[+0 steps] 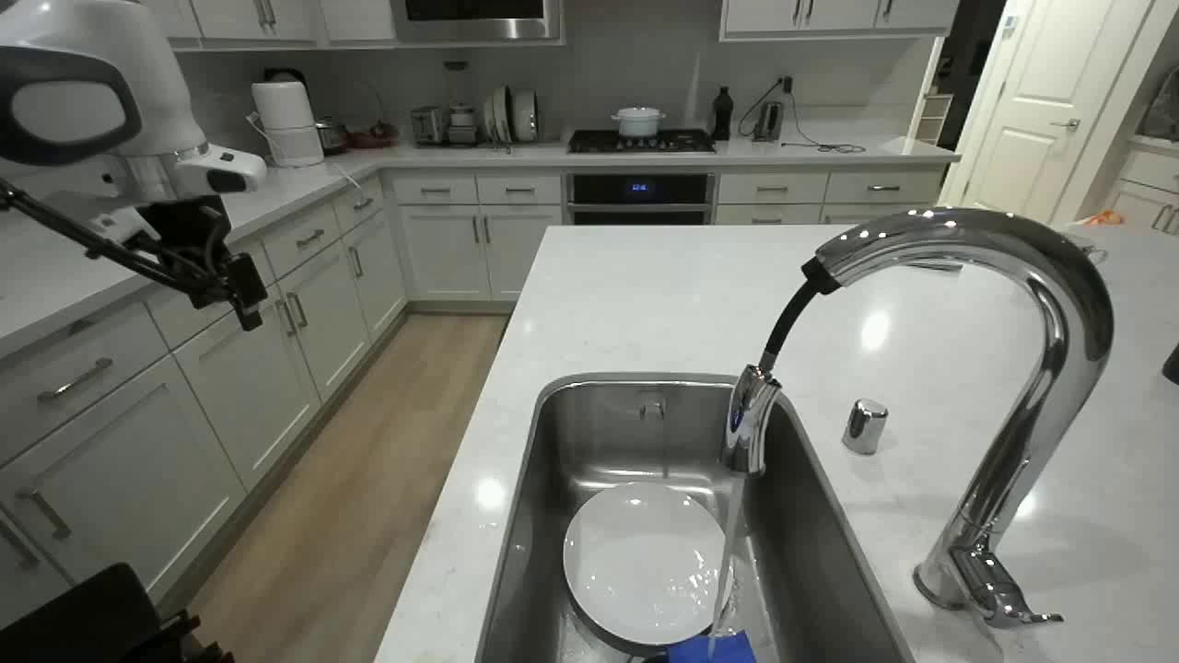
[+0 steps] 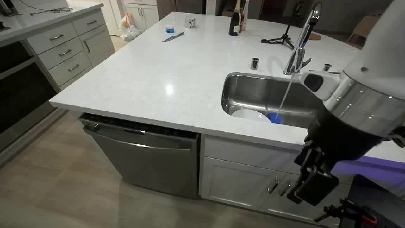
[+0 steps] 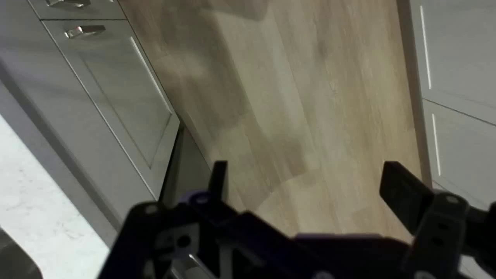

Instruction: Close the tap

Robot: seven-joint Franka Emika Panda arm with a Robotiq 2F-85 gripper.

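Observation:
The tap point(image 1: 1027, 451) is a tall chrome gooseneck on the white counter beside the sink. Its spray head point(image 1: 751, 419) hangs out of the arch on a black hose, and a water stream point(image 1: 733, 516) runs into the sink. Its lever point(image 1: 999, 585) sits low at the base. The tap also shows in an exterior view point(image 2: 299, 58), with the lever point(image 2: 307, 62) pointing away to the right. My gripper point(image 1: 235, 299) points down over the floor aisle, well apart from the tap. In the wrist view my gripper point(image 3: 304, 174) is open and empty above the floor.
The steel sink point(image 1: 811, 460) holds a white plate point(image 1: 645, 562) and a blue sponge point(image 1: 714, 649). A short chrome fitting point(image 1: 866, 426) stands beside the sink. A knife point(image 2: 173, 36), a dark bottle point(image 2: 235, 22) and a black tripod point(image 2: 283, 39) are farther back on the counter.

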